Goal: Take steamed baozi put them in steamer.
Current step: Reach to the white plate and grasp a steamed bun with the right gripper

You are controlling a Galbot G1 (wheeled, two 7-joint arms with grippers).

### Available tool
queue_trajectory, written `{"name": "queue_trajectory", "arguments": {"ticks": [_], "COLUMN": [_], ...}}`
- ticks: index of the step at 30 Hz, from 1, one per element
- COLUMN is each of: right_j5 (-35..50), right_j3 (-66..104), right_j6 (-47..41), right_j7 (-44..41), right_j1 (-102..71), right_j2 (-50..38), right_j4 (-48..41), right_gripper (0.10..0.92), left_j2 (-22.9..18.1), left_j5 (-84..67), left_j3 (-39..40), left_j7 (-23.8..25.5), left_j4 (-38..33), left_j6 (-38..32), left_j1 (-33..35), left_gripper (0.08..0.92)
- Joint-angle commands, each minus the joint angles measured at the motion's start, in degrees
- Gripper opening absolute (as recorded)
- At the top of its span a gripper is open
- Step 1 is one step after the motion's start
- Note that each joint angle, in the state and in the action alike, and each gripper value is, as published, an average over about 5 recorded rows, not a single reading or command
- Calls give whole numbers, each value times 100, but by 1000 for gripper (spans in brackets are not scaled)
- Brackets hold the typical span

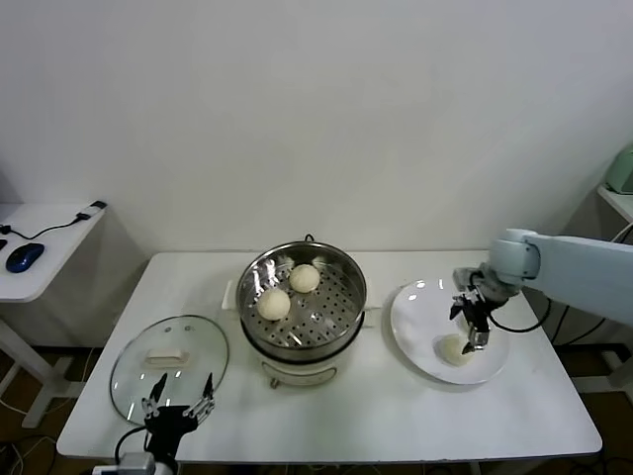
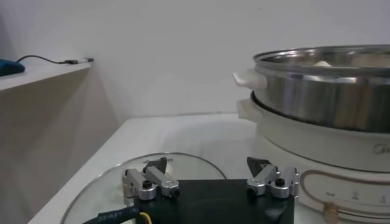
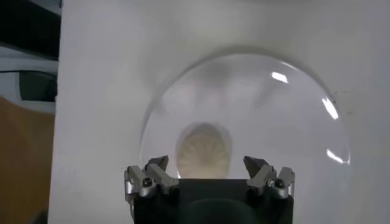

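Observation:
The steamer [image 1: 349, 274] stands in the middle of the white table with two steamed baozi [image 1: 274, 304] [image 1: 305, 278] on its perforated floor. A third baozi [image 1: 452, 350] lies on the white plate [image 1: 420, 309] to the right. My right gripper [image 1: 469, 332] hangs open just over that baozi, fingers either side of it and not closed on it. From the right wrist, the baozi [image 3: 203, 149] sits between the spread fingertips of the right gripper [image 3: 206, 162], on the plate [image 3: 280, 122]. My left gripper [image 1: 181, 386] [image 2: 207, 163] rests open and empty at the table's front left, with the steamer [image 2: 329, 97] farther off.
A round glass lid [image 1: 168, 354] [image 2: 116, 179] with a white handle lies flat left of the steamer, under my left gripper. A side table at far left holds a blue mouse [image 1: 25, 256] and a cable. A cord trails from the right arm past the table's right edge.

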Motion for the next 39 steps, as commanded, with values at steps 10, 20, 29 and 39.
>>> {"name": "queue_trajectory", "arguments": {"ticks": [10, 20, 29, 39], "right_j5": [-459, -486, -472, -360], "right_j3": [704, 689, 716, 335], "right_j6": [-222, -216, -179, 378], "right_j7": [368, 301, 151, -567], "right_j1": [-944, -919, -895, 595], "right_j2": [57, 21, -44, 23], "right_j4": [-360, -355, -289, -199], "right_gripper": [823, 818, 710, 654], "left_j2": [21, 36, 28, 24], "left_j5": [-20, -36, -29, -27], "left_j3": [-2, -3, 18, 16], "left_j7": [-4, -11, -15, -27], "left_j4": [51, 61, 58, 43], "left_j6": [-26, -29, -21, -16], "left_j1": [-6, 10, 4, 28], "left_gripper": [823, 823, 823, 823]}}
